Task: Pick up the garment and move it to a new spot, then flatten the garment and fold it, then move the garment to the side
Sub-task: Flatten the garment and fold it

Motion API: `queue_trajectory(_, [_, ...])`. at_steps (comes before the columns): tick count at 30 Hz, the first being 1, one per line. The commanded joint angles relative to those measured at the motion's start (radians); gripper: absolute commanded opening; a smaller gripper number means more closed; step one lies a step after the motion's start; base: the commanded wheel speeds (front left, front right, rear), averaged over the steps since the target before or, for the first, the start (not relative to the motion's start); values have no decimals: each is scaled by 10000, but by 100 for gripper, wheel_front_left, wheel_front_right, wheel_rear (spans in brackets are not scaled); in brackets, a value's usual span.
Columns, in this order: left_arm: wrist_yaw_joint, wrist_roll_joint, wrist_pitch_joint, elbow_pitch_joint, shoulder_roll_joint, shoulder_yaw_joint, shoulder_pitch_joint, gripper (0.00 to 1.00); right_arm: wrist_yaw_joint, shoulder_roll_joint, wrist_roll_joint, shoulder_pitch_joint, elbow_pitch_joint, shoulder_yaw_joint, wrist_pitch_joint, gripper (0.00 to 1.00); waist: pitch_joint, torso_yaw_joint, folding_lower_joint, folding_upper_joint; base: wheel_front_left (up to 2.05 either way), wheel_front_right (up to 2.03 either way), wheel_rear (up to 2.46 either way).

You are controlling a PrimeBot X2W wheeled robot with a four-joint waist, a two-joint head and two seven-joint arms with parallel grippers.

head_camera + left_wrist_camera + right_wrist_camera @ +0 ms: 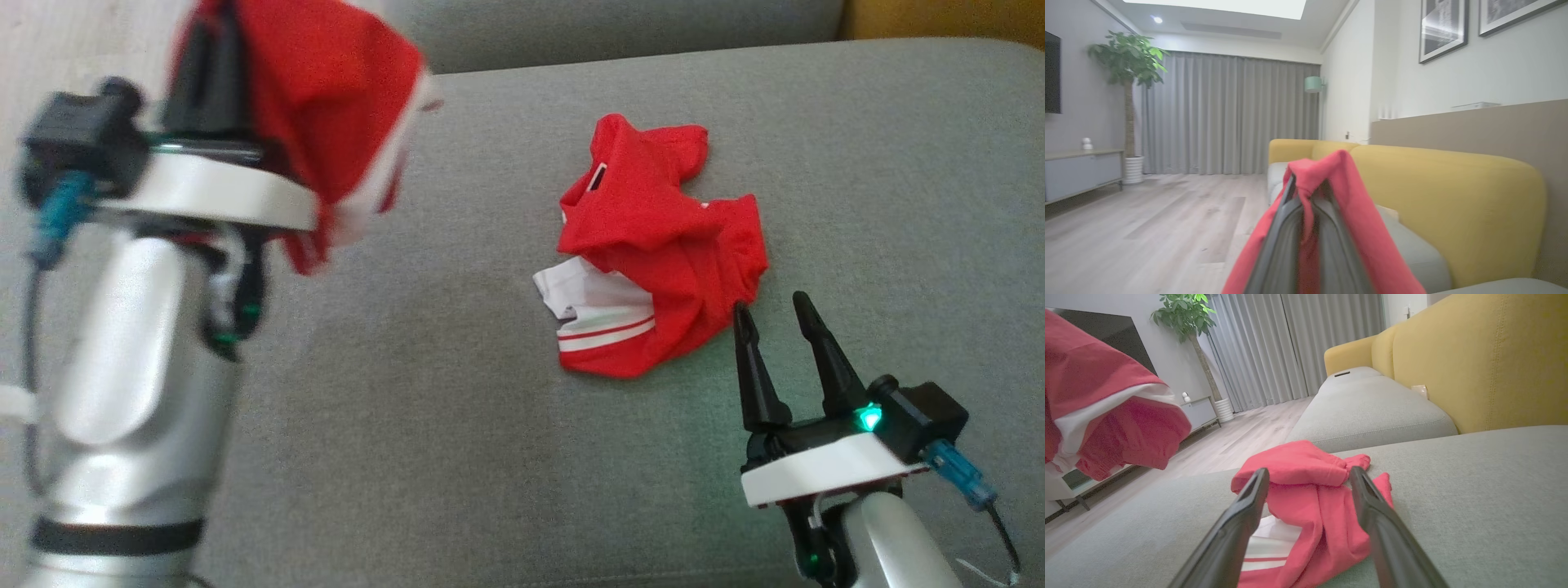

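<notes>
A red garment with white trim (326, 98) hangs bunched from my left gripper (214, 77), raised at the upper left. In the left wrist view that gripper (1306, 192) is shut on the red cloth (1359, 212), which drapes over both fingers. A second red and white garment (653, 245) lies crumpled on the grey sofa seat (408, 392). My right gripper (771, 306) stands open just short of its near right edge, fingers pointing at it. In the right wrist view the pile (1298, 465) lies between and beyond the open fingertips (1308, 473), and the held garment (1106, 408) hangs at the left.
The sofa has a yellow backrest (1494, 355) and a further grey cushion (1367, 404) with a small dark item on it. Wooden floor (1147, 228), a potted plant (1128, 61) and a low cabinet (1081, 171) lie beyond the seat's edge.
</notes>
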Motion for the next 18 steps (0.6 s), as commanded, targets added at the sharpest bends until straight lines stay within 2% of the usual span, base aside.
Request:
queue_trajectory(1, [-49, 104, -54, -152, 676, 611, -327, 0, -7, -33, -23, -166, -326, 266, -109, 100, -41, 101, 2, -1, 0, 0, 0])
queue_trajectory(9, [-78, 71, -35, 879, 2655, 1868, 257, 0, -7, -33, -111, -227, -488, 113, -109, 100, 282, 342, 2, -1, 0, 0, 0])
queue_trajectory(14, [-92, 107, -40, 1686, 3105, 2088, 606, 0, -7, -33, -236, -275, -489, 7, -109, 100, 500, 436, 2, -1, 0, 0, 0])
queue_trajectory(18, [119, 328, -48, 2850, 3319, 2166, 955, 0, -7, -33, -304, -364, -501, -9, -109, 100, 663, 432, 2, -1, 0, 0, 0])
